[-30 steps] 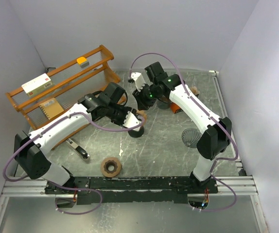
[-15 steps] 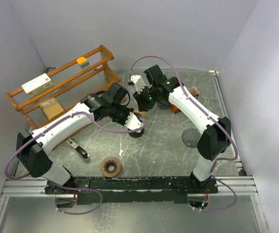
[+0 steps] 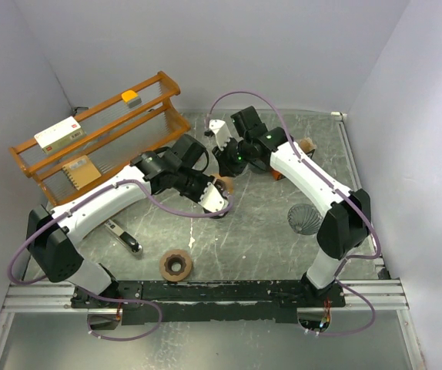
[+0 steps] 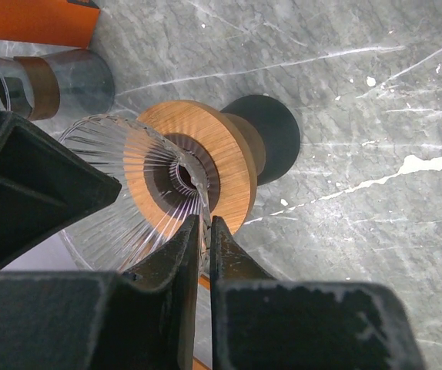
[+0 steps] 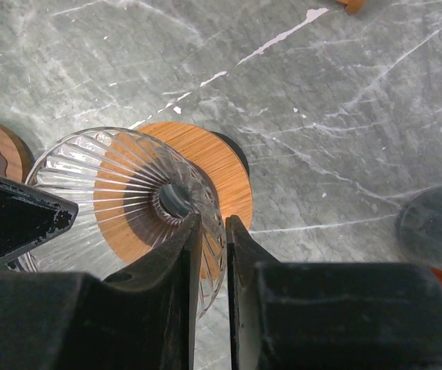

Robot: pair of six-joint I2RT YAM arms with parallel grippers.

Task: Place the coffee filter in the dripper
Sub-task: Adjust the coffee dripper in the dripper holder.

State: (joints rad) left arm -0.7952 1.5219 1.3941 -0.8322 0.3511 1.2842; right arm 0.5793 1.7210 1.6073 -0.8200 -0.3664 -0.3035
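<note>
Clear ribbed-glass dripper (image 5: 67, 173) w/ tan wood-grain collar (image 5: 209, 166), grey marble-look table (image 5: 359, 100) w/ white veins, orange-brown rack (image 3: 105, 105) by left edge.

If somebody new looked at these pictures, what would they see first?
Probably the left gripper and the right gripper side by side in the middle of the table, both pinching the rim of a clear ribbed glass dripper with a wooden collar. After that, the orange-brown wooden rack at the back left stands out against the grey tabletop.
</note>
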